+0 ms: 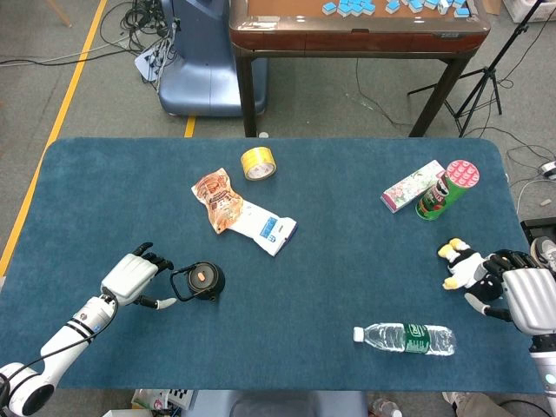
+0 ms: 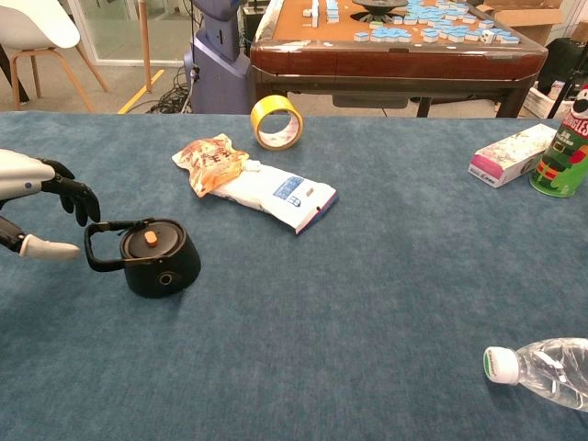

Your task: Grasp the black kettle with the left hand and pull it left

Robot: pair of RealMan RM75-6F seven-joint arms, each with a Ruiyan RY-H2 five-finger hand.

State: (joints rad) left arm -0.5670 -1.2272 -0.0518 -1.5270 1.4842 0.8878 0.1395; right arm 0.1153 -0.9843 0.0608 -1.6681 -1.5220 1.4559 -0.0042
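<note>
The black kettle stands upright on the blue table, with an orange knob on its lid and its loop handle pointing left. My left hand is just left of that handle, fingers apart, thumb low and dark fingertips above the loop. It holds nothing, and I cannot tell whether it touches the handle. My right hand is raised over the table's right edge, its fingers above a black-and-white plush toy.
A snack pouch and a white packet lie behind the kettle. A yellow tape roll sits further back. A water bottle lies near the front right; a green can and a box stand at the back right.
</note>
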